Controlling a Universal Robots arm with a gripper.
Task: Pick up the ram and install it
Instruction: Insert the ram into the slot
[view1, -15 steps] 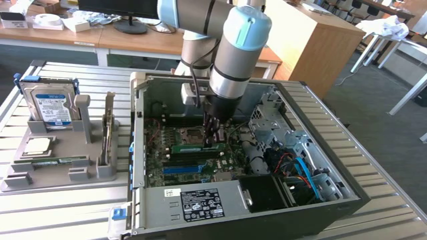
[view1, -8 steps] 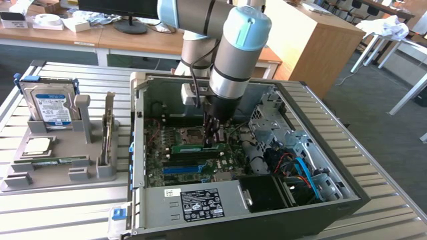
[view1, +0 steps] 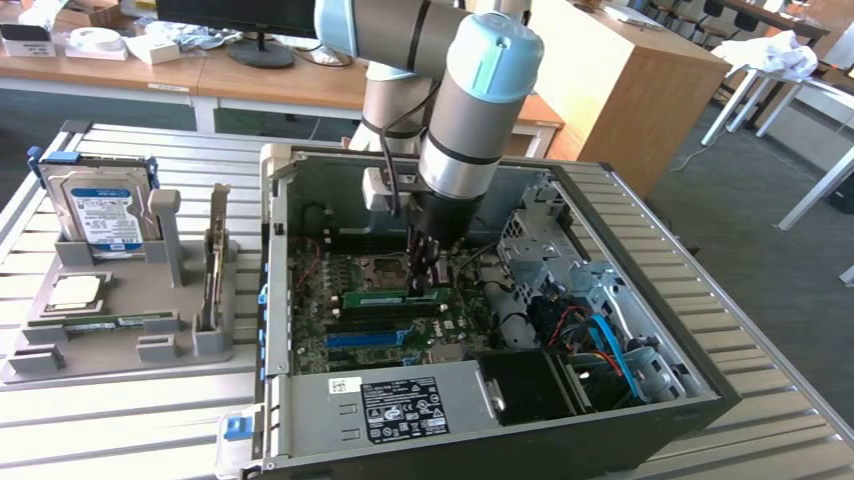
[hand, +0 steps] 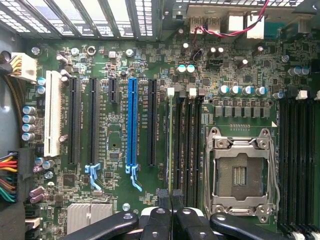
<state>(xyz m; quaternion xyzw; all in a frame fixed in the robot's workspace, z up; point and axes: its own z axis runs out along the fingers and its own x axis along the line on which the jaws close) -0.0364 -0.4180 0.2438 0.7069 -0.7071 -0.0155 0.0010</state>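
- As the arm reached down into the open computer case (view1: 283, 330), the gripper (view1: 426, 283) hung low over the motherboard (view1: 310, 300), right on the ram (view1: 380, 297);
- the ram stood on edge along a memory slot, between the empty processor socket (view1: 384, 268) and the blue slot (view1: 363, 338); from the wrist it read as one thin pale green line running away from the fingertips;
- the fingers (hand: 161, 206) were pressed close together, their tips at the ram's top edge, toward the end on the exterior view's right; whether they nipped the board or merely bore down on it, I could not tell;
- handling, as I judged it: a light, stiff, thin strip; rigid along its length yet easy to crack if twisted;
- fragile too: chips and contact edge best left untouched; flat faces smooth, so likely to slip in a loose pinch;
- best hold looked like the bare top edge, gripped across the thin faces and kept square to the slot; a tilted board would probably bind.
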